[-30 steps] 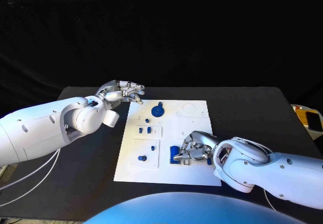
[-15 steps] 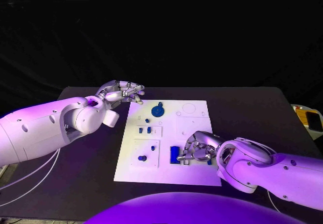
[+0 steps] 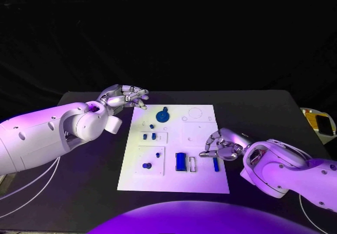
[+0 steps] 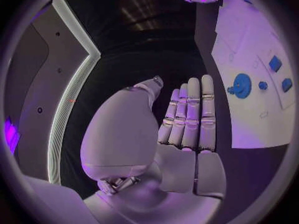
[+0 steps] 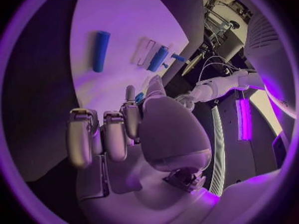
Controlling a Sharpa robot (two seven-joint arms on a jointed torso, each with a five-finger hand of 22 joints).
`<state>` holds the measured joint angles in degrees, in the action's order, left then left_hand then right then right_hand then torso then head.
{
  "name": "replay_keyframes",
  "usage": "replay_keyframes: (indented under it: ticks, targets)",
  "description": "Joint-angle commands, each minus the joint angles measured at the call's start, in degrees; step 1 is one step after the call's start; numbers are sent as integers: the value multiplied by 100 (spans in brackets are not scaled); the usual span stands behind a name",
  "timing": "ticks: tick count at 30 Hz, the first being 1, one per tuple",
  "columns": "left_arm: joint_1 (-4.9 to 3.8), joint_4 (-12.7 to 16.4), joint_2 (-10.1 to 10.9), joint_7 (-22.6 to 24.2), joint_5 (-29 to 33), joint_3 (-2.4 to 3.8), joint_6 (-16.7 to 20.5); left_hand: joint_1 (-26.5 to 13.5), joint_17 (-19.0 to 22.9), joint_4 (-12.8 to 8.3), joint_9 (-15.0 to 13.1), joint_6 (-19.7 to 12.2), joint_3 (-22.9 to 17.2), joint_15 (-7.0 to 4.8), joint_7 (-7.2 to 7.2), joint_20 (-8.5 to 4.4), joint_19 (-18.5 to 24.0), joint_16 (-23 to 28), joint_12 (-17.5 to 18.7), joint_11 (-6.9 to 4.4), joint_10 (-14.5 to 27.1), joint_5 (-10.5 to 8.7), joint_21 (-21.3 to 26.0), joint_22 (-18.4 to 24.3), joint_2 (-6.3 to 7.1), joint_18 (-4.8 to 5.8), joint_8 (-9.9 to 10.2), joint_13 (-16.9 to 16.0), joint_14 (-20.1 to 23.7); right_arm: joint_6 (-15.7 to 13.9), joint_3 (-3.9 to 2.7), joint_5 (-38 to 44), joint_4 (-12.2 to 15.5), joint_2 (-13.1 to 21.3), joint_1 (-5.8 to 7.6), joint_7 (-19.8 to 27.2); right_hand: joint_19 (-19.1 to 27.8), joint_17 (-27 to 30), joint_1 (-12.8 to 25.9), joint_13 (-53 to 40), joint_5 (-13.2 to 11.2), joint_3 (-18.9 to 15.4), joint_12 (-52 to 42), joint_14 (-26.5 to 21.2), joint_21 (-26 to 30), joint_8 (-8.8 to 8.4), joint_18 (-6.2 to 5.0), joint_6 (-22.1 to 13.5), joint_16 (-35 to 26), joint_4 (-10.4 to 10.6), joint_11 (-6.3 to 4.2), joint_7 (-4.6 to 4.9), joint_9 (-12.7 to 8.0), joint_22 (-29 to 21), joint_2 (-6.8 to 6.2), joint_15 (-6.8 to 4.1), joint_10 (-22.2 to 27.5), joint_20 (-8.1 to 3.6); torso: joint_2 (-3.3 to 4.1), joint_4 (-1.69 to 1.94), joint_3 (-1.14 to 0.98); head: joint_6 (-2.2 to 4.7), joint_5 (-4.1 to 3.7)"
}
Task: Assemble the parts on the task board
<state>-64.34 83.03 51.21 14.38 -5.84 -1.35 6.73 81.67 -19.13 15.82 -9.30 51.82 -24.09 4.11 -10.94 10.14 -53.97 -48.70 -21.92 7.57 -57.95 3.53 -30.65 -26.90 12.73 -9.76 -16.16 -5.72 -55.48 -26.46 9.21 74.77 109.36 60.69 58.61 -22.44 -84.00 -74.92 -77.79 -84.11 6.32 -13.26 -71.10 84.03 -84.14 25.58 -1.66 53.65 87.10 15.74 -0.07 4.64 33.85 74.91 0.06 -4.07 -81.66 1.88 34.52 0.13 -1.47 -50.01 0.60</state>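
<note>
You are looking at a black table [image 3: 84,192] set against a black backdrop [image 3: 176,44]. At the table's far right edge sits a yellow object [image 3: 319,122]. Purple light washes over the whole scene.

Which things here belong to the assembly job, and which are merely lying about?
Job:
task board
gear
blue block
blue rod
small parts
left hand
right hand

Lying about:
yellow object at the table's far right edge
table
</note>
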Motion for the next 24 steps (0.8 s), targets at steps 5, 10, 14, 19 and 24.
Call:
replay_keyframes:
  ticks: [5,10,14,19,24]
  targets:
    - [-3,6,-13,49,3,3,-123,4,-6,3,1,-14,28,11,-7,4,-40,19,-28,-2,35,-18,23,7,-66,-70,-35,7,-17,222,29,187,6,354,-58,94,-391,-543,-213,871,-108,-57,18,413,-12,-68,43,-26,5,68,42,19,-21,1343,185,61,28,65,8,-11,0,1,-99]
    - [-3,0,-14,59,3,1,-128,-24,-11,42,5,-27,78,15,-11,7,-54,22,-37,1,38,-20,48,28,-60,-69,-35,7,-15,263,39,412,37,477,-149,-8,-404,-561,-149,864,-134,-76,9,417,-46,-84,50,17,10,83,43,16,-25,1353,189,66,19,76,13,-4,-8,1,-119]
    - [-2,-2,-11,60,3,-1,-131,-48,-14,63,8,-38,104,18,-14,9,-61,23,-41,4,41,-18,63,39,-69,-68,-32,7,-15,315,44,534,42,497,-213,-106,-413,-572,-87,851,-224,-86,-7,419,-70,-84,55,110,13,76,28,-6,-17,1360,204,58,6,80,10,10,-5,1,-130]
    - [-2,3,-6,63,3,-2,-132,-48,-14,63,8,-38,104,18,-14,9,-61,23,-41,4,41,-18,63,39,-69,-68,-32,7,-15,344,46,623,10,452,-302,-214,-414,-576,-77,852,-245,-87,-6,420,-72,-75,55,145,14,74,21,-15,-10,1361,205,53,4,78,19,22,-3,1,-114]
    - [-2,7,3,66,3,-3,-128,-48,-14,63,8,-38,104,18,-14,9,-61,23,-41,4,41,-18,63,39,-69,-68,-32,7,-15,362,48,692,-33,392,-367,-308,-411,-567,-62,850,-262,-92,-7,418,-63,-70,53,165,11,77,17,-20,-4,1358,204,50,3,77,14,17,-3,1,-106]
